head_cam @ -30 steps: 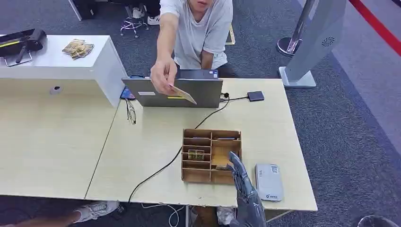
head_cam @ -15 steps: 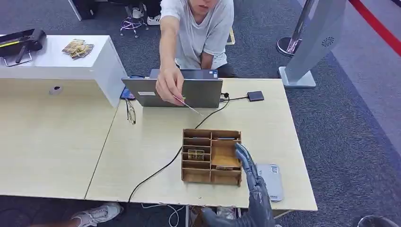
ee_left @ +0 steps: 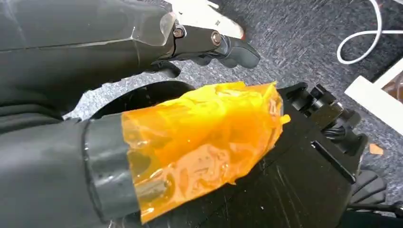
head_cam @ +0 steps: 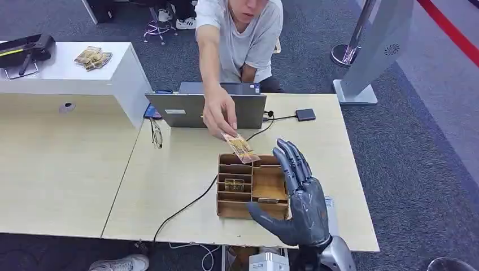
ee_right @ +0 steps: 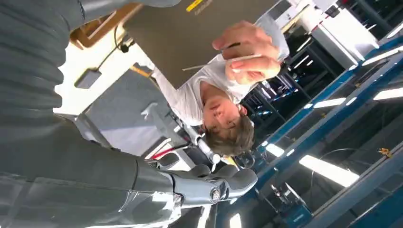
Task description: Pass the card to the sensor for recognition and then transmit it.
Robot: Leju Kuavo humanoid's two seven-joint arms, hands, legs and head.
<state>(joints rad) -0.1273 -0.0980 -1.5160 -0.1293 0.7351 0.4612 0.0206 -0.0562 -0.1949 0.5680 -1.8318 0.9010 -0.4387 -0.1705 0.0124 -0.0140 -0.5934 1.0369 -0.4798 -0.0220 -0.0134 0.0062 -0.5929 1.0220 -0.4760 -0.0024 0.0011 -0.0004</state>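
Here the right hand [head_cam: 299, 195] hovers released, fingers spread, over the wooden organizer [head_cam: 252, 186] near the worktop's [head_cam: 169, 186] front edge; a person's hand [head_cam: 220, 117] holds the card [head_cam: 241, 148] just beside. Left hand's state: cannot tell.

The table [head_cam: 169, 186] is pale matt wood laminate. The tray [head_cam: 252, 186] is raw brown wood. The right hand [head_cam: 299, 200] is smooth grey plastic with a dull sheen. The laptop [head_cam: 206, 110] looks brushed grey metal. The floor [head_cam: 429, 147] is rough grey carpet. The film [ee_left: 199, 142] is glossy, crinkled orange plastic.
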